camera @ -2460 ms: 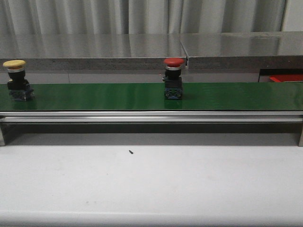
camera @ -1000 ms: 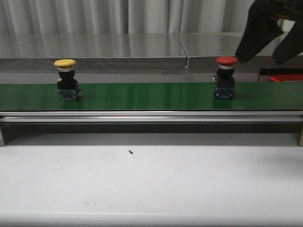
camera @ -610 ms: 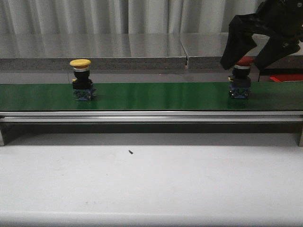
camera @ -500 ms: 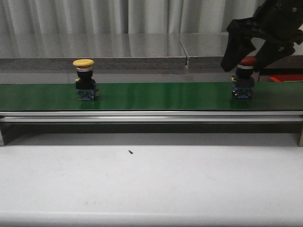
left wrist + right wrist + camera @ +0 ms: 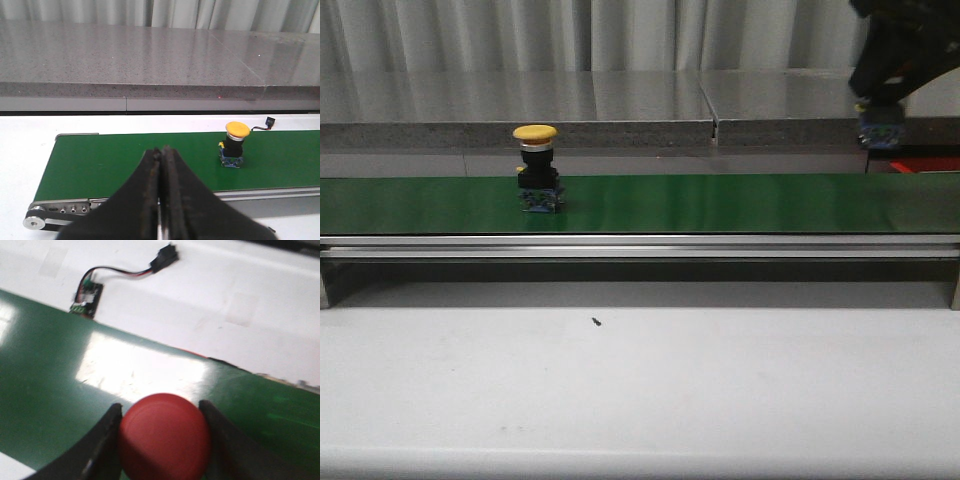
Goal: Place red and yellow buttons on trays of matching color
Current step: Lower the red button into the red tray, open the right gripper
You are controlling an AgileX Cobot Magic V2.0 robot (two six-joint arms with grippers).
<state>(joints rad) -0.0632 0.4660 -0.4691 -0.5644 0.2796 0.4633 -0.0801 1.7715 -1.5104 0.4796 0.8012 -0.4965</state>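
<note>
The right gripper [image 5: 885, 95], at the upper right of the front view, pinches the red button [image 5: 164, 436] by its cap. In the right wrist view the 2 fingers [image 5: 102, 437] press on either side of the red cap, with the green belt [image 5: 720, 203] below. In the front view only the button's blue base shows under the dark gripper, clear of the belt.

The yellow button [image 5: 537, 168] stands upright on the belt, left of centre in the front view. In the left wrist view it sits right of centre, well apart from the left gripper [image 5: 161, 200], whose fingers are pressed together with nothing between them.

A red tray [image 5: 926, 164] shows partly at the right edge of the front view, behind the belt and just below the held button. No yellow tray is in view.

The step in hand looks like carrying the red button to its tray. The next move calls for lowering it over the red surface and opening the fingers. After that, the yellow button needs the left fingers spread before a grasp.
</note>
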